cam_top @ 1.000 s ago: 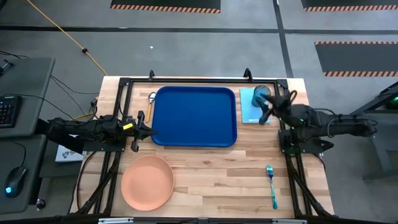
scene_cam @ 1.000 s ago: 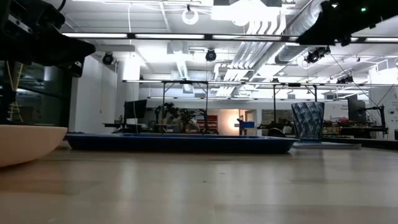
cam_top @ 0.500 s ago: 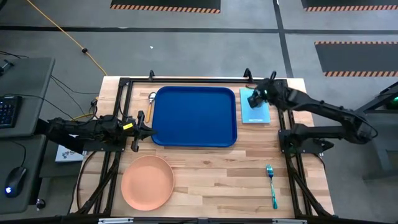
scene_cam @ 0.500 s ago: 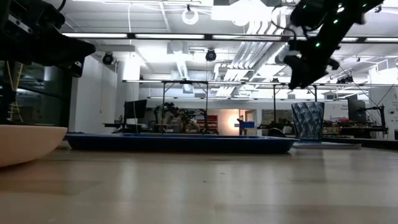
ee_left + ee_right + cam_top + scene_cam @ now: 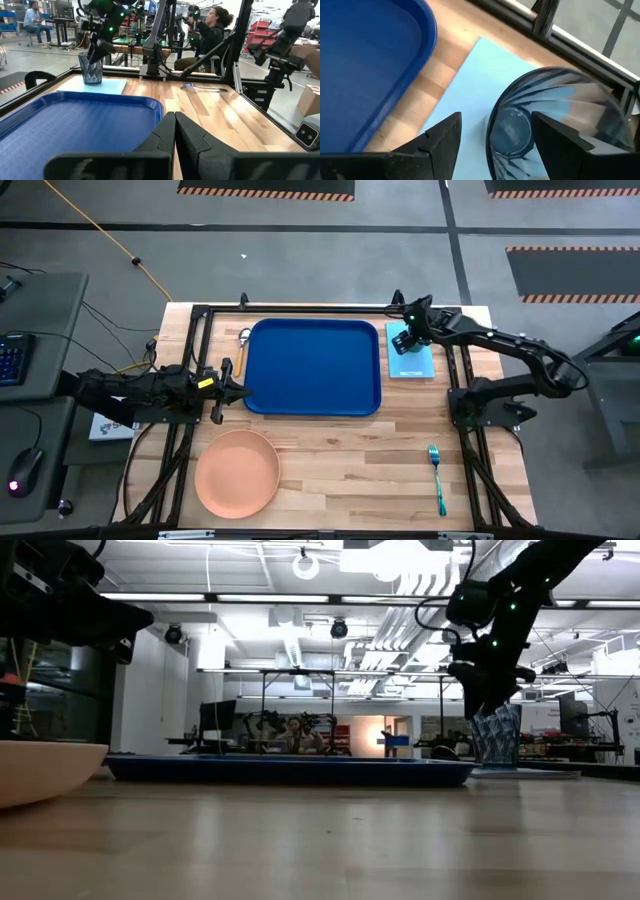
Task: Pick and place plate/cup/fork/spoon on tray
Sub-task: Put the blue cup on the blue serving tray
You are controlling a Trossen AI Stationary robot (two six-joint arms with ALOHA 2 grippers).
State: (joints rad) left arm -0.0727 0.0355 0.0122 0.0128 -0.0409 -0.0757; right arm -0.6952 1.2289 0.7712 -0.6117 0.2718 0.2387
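My overhead camera looks straight down on whole worktop [image 5: 330,455]; low camera level across it; wrist cameras close in, sharing tray [image 5: 312,367] and cup [image 5: 540,125].

Bare tray [image 5: 312,367] – cup [image 5: 547,122] between open tool [image 5: 495,137] fingers

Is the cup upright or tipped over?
Upright: the cup stands on the light-teal sheet, mouth up, base visible inside, between the open right gripper fingers.
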